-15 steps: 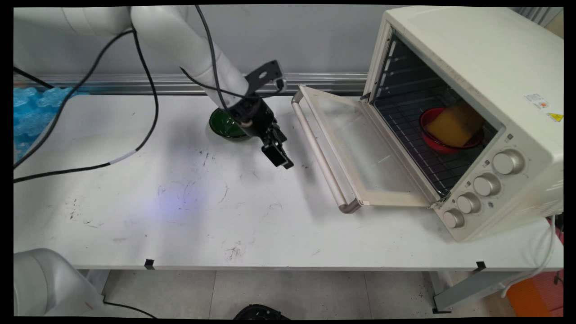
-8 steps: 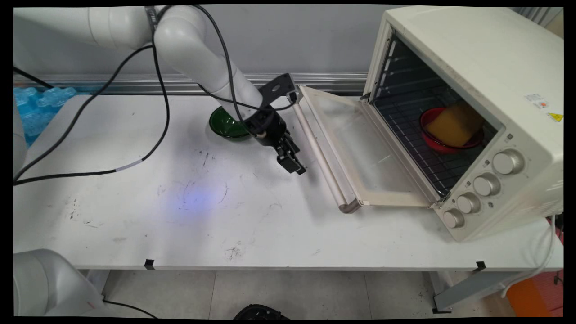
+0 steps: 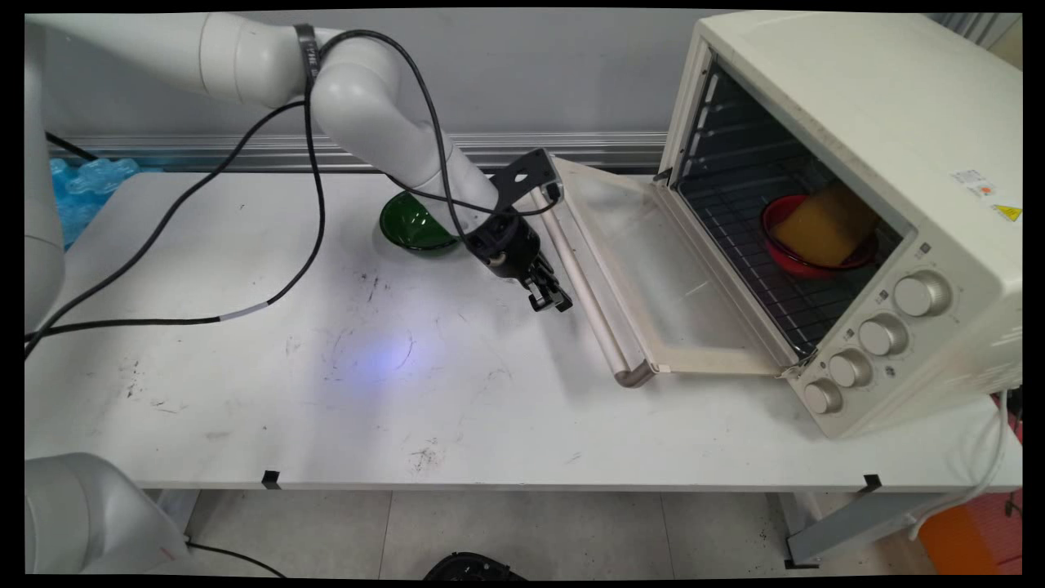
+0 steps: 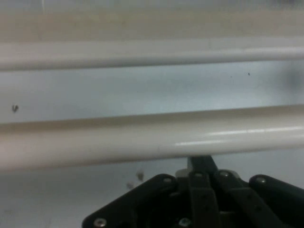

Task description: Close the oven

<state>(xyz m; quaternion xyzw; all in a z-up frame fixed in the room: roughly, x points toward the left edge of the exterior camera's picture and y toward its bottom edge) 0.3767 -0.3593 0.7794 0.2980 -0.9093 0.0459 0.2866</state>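
Note:
My black gripper (image 3: 558, 304) hangs low over the white table (image 3: 326, 392), just left of the handle bar (image 3: 589, 294) of the oven's let-down door (image 3: 653, 261). Its fingers are shut with nothing between them. In the hand view the fingertips (image 4: 202, 164) sit pressed together right below the cream handle bar (image 4: 142, 137), which runs across the picture; the door's edge (image 4: 142, 52) lies beyond it. The cream toaster oven (image 3: 857, 122) stands open at the right. On its rack rests a red bowl (image 3: 808, 260) with a yellow sponge-like block (image 3: 824, 224) in it.
A dark green bowl (image 3: 408, 224) sits on the table behind the arm, left of the door. Black cables (image 3: 163, 318) trail across the table's left half. Blue bubble wrap (image 3: 82, 184) lies at the far left edge. The oven's knobs (image 3: 882, 335) face the near right.
The arm has carried the shut gripper rightward and slightly down, from in front of the green bowl to right beside the door handle. The green bowl is more uncovered.

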